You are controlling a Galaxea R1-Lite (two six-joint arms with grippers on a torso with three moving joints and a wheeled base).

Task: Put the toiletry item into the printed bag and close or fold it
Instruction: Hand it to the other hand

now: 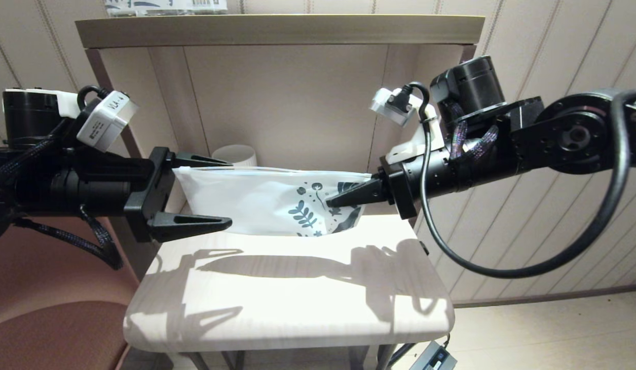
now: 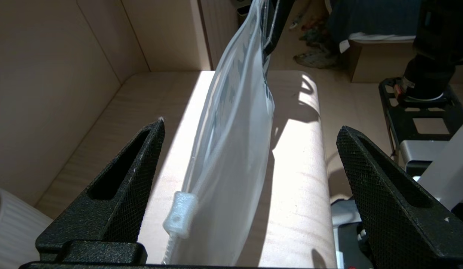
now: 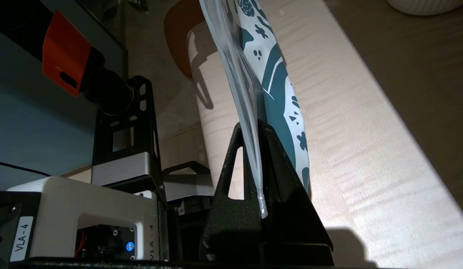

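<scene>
The printed bag (image 1: 256, 200) hangs on edge above the pale table (image 1: 297, 298), stretched between my two arms. My right gripper (image 1: 331, 202) is shut on its leaf-printed end; the right wrist view shows the bag's (image 3: 280, 89) top seam pinched between the closed fingers of this gripper (image 3: 251, 125). My left gripper (image 1: 229, 193) is open and straddles the plain end without touching it. In the left wrist view the bag (image 2: 231, 130) runs between the wide-apart fingers of the left gripper (image 2: 251, 125), with the white zip slider (image 2: 180, 215) near the palm. The toiletry item is not visible.
A white ribbed cup (image 1: 236, 153) stands behind the bag against the back panel. A shelf board (image 1: 277, 28) spans overhead with a printed package (image 1: 164, 6) on it. A reddish seat (image 1: 40, 318) lies left of the table.
</scene>
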